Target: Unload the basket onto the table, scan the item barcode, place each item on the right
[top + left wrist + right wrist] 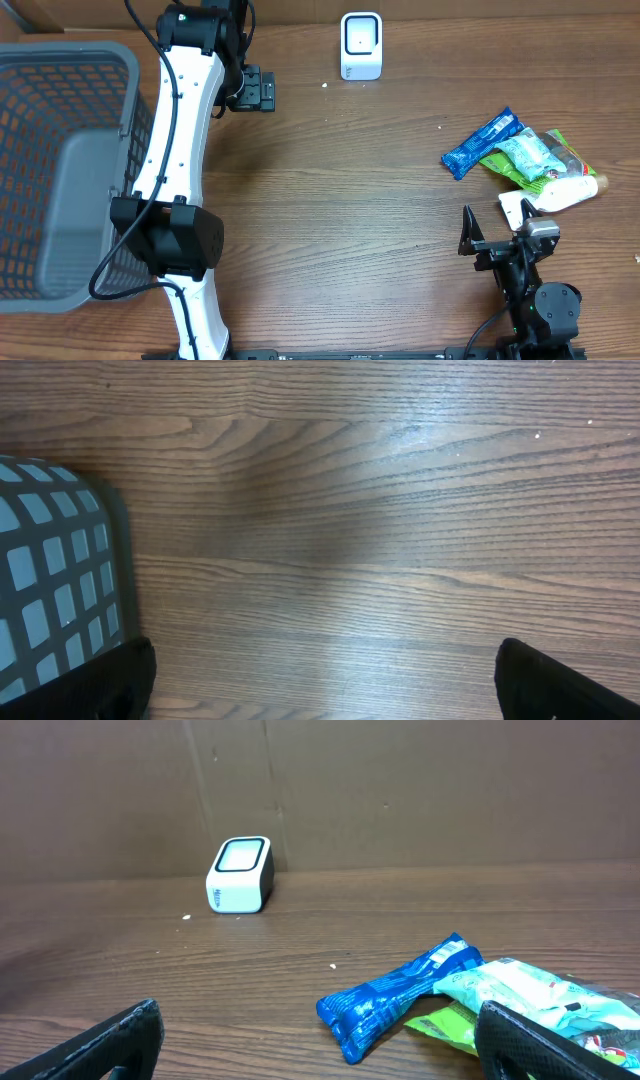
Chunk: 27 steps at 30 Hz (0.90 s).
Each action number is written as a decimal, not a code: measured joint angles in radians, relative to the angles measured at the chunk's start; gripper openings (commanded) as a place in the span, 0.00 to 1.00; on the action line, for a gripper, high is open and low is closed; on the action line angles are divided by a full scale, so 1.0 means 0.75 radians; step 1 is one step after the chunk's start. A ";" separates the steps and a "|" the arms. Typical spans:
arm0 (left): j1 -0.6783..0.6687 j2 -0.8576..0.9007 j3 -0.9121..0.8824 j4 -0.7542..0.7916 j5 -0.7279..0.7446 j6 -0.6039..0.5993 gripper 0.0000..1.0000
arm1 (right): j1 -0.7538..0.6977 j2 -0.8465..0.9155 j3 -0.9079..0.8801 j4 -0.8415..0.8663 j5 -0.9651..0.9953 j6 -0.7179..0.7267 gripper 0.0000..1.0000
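A white barcode scanner [361, 46] stands at the back of the table, also visible in the right wrist view [240, 875]. The items lie in a pile at the right: a blue packet [483, 143] [400, 1000], a teal packet [530, 155] [530, 990], a green packet [565, 150] and a white tube [570, 192]. My right gripper [495, 225] [330, 1045] is open just in front of the pile, holding nothing. Far from the items, at the back left, my left gripper [255, 90] [325, 690] hangs open over bare wood.
A large grey mesh basket [65, 170] [50, 590] fills the left side, next to the left arm. A brown cardboard wall [400, 790] runs behind the scanner. A few white crumbs [325, 85] dot the wood.
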 measured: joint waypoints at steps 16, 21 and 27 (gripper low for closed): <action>0.000 0.000 0.000 0.001 0.000 0.000 0.99 | 0.000 0.000 -0.017 0.075 0.001 0.001 1.00; 0.000 0.000 0.000 0.000 0.000 0.000 1.00 | 0.001 0.000 -0.018 0.075 0.001 0.001 1.00; 0.000 0.000 0.000 0.000 0.000 0.000 1.00 | 0.001 0.000 -0.018 0.074 0.001 0.000 1.00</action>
